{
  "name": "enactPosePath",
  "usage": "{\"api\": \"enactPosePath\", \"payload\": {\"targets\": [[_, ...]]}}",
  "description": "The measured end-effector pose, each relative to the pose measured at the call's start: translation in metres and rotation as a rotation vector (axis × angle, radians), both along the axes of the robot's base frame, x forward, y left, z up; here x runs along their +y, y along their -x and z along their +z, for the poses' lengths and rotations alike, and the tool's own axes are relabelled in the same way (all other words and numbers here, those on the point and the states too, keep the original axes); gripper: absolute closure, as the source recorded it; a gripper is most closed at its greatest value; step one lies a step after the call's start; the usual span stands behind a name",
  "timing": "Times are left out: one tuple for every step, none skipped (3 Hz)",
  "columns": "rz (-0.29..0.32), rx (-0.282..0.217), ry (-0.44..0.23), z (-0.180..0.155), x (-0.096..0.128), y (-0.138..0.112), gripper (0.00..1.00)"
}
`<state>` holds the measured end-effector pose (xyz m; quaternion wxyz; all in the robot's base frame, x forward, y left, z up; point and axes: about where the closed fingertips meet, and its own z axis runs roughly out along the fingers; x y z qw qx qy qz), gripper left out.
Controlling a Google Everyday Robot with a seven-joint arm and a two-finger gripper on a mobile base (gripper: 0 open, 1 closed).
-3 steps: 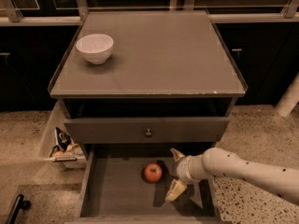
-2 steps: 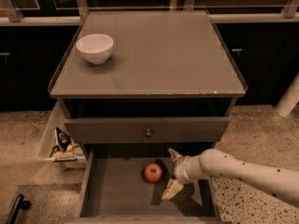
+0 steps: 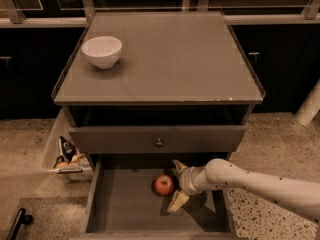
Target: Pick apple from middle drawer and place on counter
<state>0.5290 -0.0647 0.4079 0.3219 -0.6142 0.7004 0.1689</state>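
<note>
Apple point(image 3: 163, 185) seen in the middle drawer point(image 3: 125, 206), gripper point(image 3: 175, 186) beside it.
Fingers point(image 3: 178, 202) are spread just right of the apple; a white bowl point(image 3: 102, 51) is set on the counter point(image 3: 175, 59); lettering on the packets point(image 3: 67, 157) cannot be read.

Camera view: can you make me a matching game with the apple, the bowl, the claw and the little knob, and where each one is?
1 apple
2 white bowl
3 claw
4 knob

A on the counter, far left
B on the closed drawer front
C on the middle drawer floor
D in that drawer, open, just right of the apple

Pairs: 1-C; 2-A; 3-D; 4-B
</note>
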Motion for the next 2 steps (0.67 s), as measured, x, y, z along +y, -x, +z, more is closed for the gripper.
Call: {"api": "enactPosePath", "payload": {"targets": [[0.02, 0.017, -0.024, -0.015, 0.012, -0.008, 0.0], [0.035, 0.04, -0.053, -0.025, 0.022, -0.014, 0.0]]}}
